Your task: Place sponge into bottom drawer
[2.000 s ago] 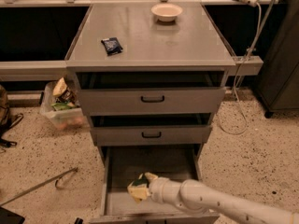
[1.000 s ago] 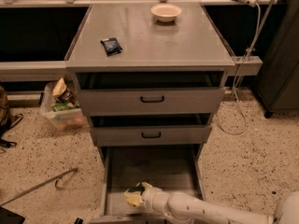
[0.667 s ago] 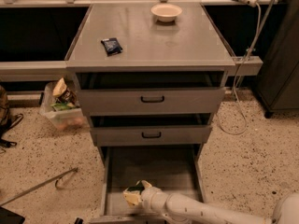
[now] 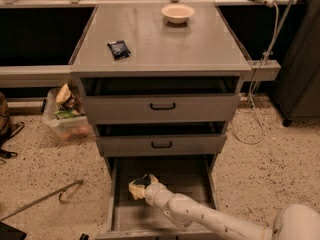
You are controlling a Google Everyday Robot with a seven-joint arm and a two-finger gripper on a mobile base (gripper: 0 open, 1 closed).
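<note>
The bottom drawer (image 4: pixel 195 176) of the grey cabinet stands pulled open, its flat grey floor showing. My white arm reaches in from the lower right. My gripper (image 4: pixel 144 188) is over the left part of the drawer floor, holding the pale yellow sponge (image 4: pixel 136 189) with its dark layer at the top. The sponge sits low inside the drawer, near its left wall. I cannot tell whether it touches the floor.
The two upper drawers (image 4: pixel 162 106) with black handles are slightly open. On the cabinet top lie a dark blue packet (image 4: pixel 119 49) and a white bowl (image 4: pixel 177 13). A clear bin (image 4: pixel 65 116) of items stands left of the cabinet. A metal rod (image 4: pixel 42 199) lies on the floor.
My gripper moved with the sponge from the drawer's middle toward its left back, lower into the drawer. Over the last second it has clearly moved.
</note>
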